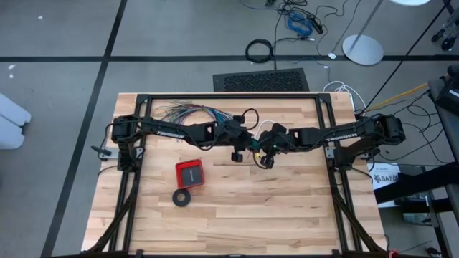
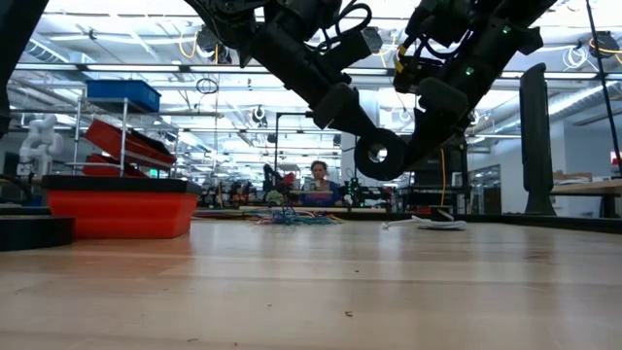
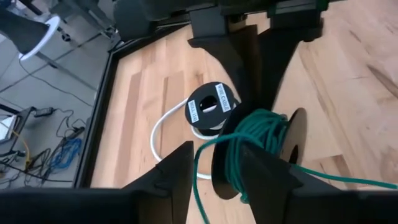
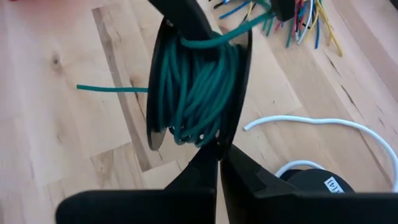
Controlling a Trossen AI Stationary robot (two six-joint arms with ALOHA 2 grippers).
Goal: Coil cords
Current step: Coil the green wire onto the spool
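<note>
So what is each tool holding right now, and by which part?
The right tool is shut on the rim of the black spool wound with the teal-green wire. The left tool straddles the wire, open, gripping nothing.

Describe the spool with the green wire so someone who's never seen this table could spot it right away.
Look above the middle of the wooden table, where the two dark arms meet. The black spool hangs there, its rim pinched by the right gripper. Unlike the white-cord spool lying below, it carries teal-green wire.

Wood, plastic and rubbery cord

The bench (image 1: 287,208) was pale, matt wood; the teal-green wire (image 4: 199,93) looked smooth, the spool (image 3: 292,140) matt black plastic.
</note>
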